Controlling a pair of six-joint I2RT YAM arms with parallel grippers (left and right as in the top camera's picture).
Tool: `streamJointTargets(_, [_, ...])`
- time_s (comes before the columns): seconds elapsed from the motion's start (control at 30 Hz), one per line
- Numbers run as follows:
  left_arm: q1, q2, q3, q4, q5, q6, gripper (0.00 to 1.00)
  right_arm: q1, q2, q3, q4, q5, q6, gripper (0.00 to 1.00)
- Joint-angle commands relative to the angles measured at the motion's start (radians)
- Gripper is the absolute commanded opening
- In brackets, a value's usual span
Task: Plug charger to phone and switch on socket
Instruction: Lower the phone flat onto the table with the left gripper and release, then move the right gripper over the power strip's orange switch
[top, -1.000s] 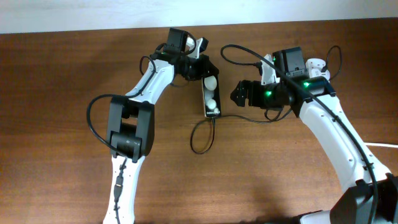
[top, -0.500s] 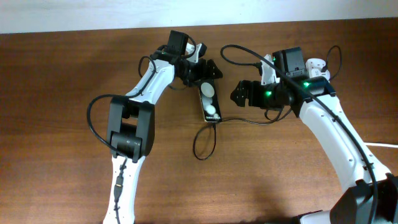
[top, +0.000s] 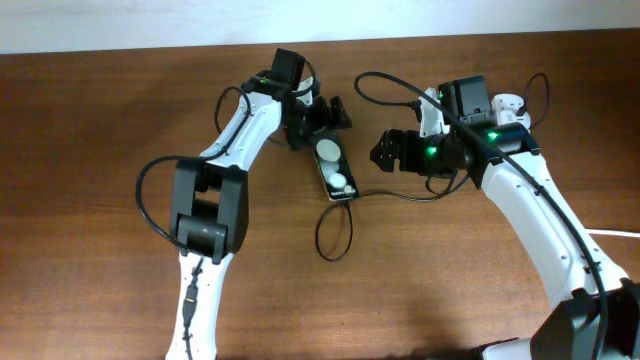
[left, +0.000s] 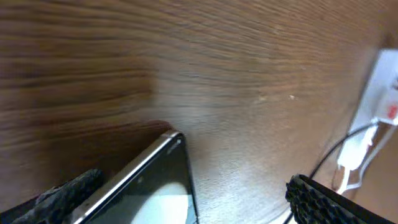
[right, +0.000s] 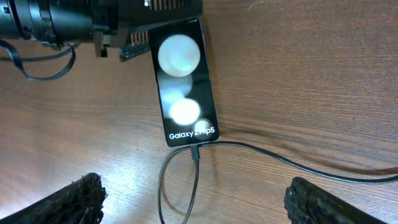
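Observation:
The phone (top: 333, 170) lies flat and face up on the wooden table, two white circles on its screen (right: 183, 90). The charger's plug tip (right: 194, 151) sits in the phone's lower end, and its thin black cable (top: 335, 235) loops below the phone and then runs right (right: 280, 163). My left gripper (top: 322, 125) stands open astride the phone's far end; in its wrist view the phone's corner (left: 155, 186) lies between the spread fingers without touching them. My right gripper (top: 385, 152) hovers open just right of the phone, holding nothing. The socket (left: 380, 81) shows at the left wrist view's right edge, a white adapter (left: 354, 152) beside it.
Bare brown wood surrounds the phone. A white cord (top: 612, 232) crosses the table at the far right. Thick black robot cables arch over the right arm (top: 400, 85) and beside the left arm (top: 150, 190). The table's back edge meets a white wall.
My left gripper has opened and let go of the phone, which has turned slightly. The cable loop has slid slightly toward the front. The right arm stayed still.

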Motion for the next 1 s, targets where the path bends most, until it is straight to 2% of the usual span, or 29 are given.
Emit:
streamJointTargets(0.0, [0.002, 0.027, -0.020, -0.047, -0.161, -0.121, 0.99, 0.006, -0.003, -0.005, -0.005, -0.017, -0.008, 0.96])
streamJointTargets(0.2, [0.003, 0.027, -0.017, -0.108, -0.220, -0.226, 0.99, 0.006, -0.003, -0.005, -0.005, -0.017, -0.008, 0.96])
streamJointTargets(0.27, [0.011, 0.026, 0.009, -0.128, -0.241, -0.220, 0.99, 0.006, -0.003, -0.005, -0.012, -0.016, -0.013, 0.96])
streamJointTargets(0.4, [0.041, 0.026, 0.325, -0.327, -0.295, -0.122, 0.99, 0.005, -0.003, -0.005, -0.013, -0.016, -0.015, 0.99])
streamJointTargets(0.43, [0.043, 0.026, 0.438, -0.397, -0.295, -0.061, 0.99, 0.005, -0.003, -0.005, -0.015, -0.013, -0.015, 0.99])
streamJointTargets(0.5, [0.043, 0.026, 0.720, -0.616, -0.280, 0.142, 0.99, 0.004, -0.003, -0.005, -0.015, -0.013, -0.016, 0.99])
streamJointTargets(0.57, [0.043, 0.026, 0.950, -0.884, -0.289, 0.433, 0.99, 0.004, -0.003, -0.005, -0.015, -0.013, -0.016, 0.99])
streamJointTargets(0.6, [0.043, 0.018, 0.961, -0.884, -0.289, 0.476, 0.99, 0.004, -0.003, -0.005, -0.015, -0.013, -0.015, 0.99])
streamJointTargets(0.83, [0.042, 0.010, 0.961, -0.884, -0.318, 0.478, 0.99, 0.003, -0.003, -0.005, -0.015, 0.062, -0.012, 0.99])
streamJointTargets(0.9, [0.042, 0.010, 0.961, -0.884, -0.318, 0.478, 0.99, -0.005, -0.003, -0.002, -0.006, 0.059, 0.042, 0.99])
streamJointTargets(0.97, [0.042, 0.010, 0.961, -0.884, -0.318, 0.478, 0.99, -0.095, -0.003, 0.048, -0.110, 0.003, 0.018, 0.99])
